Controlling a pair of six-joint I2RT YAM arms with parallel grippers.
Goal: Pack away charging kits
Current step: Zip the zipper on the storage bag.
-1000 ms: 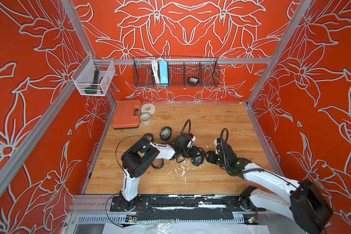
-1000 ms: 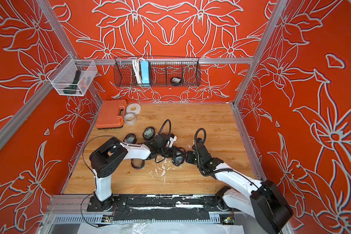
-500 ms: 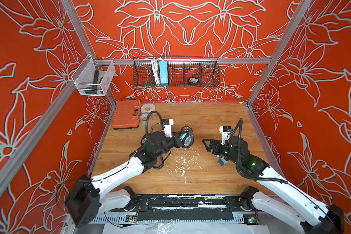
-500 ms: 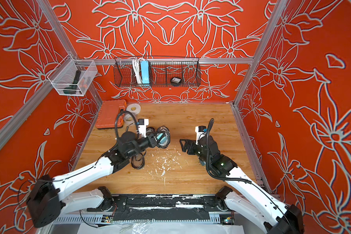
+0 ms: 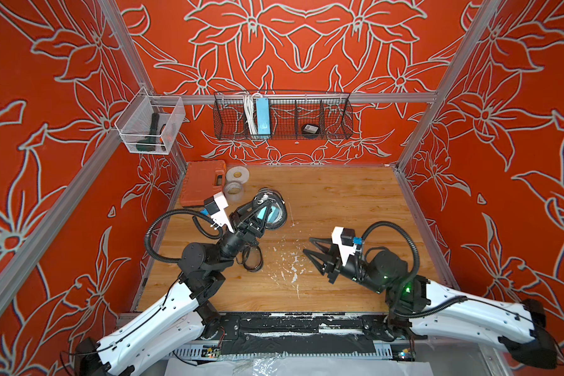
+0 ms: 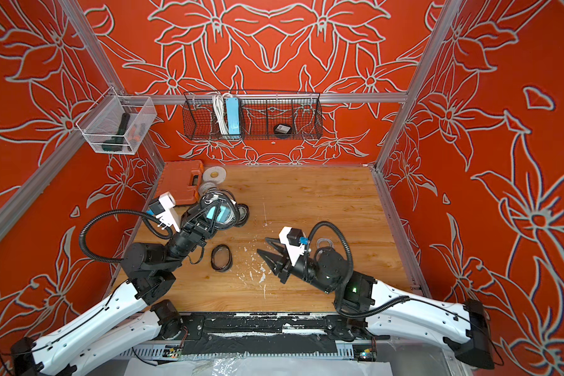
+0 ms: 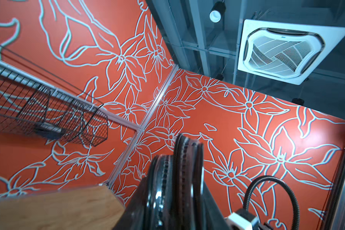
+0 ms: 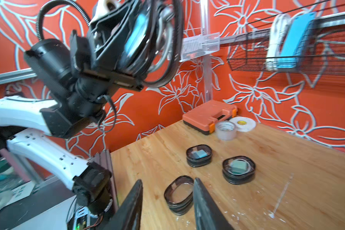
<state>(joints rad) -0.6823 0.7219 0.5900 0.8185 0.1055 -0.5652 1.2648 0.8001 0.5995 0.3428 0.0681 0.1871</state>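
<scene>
My left gripper (image 5: 263, 204) is raised above the table's left side and is shut on a black-rimmed clear oval case (image 5: 276, 212) with a teal adapter (image 6: 216, 213) inside. The left wrist view shows only that case's zipped rim (image 7: 185, 169) between the jaws. My right gripper (image 5: 306, 246) hangs open and empty over the middle of the table. In the right wrist view, two closed cases with teal adapters (image 8: 199, 155) (image 8: 238, 168) lie on the wood, and an empty case (image 8: 178, 194) lies between the right fingertips (image 8: 197, 185). A small white coil (image 6: 324, 242) shows beside the right wrist.
A black wire basket (image 5: 336, 120) on the back wall holds a blue power strip (image 5: 262, 115) and a dark case (image 5: 310, 129). A clear bin (image 5: 150, 125) hangs on the left wall. An orange tool case (image 5: 201, 182) and tape rolls (image 5: 236, 182) sit back left.
The grippers were together low over the table's middle; they have since parted. The left has lifted the case up toward the back left. The right has drawn back and its jaws have narrowed.
</scene>
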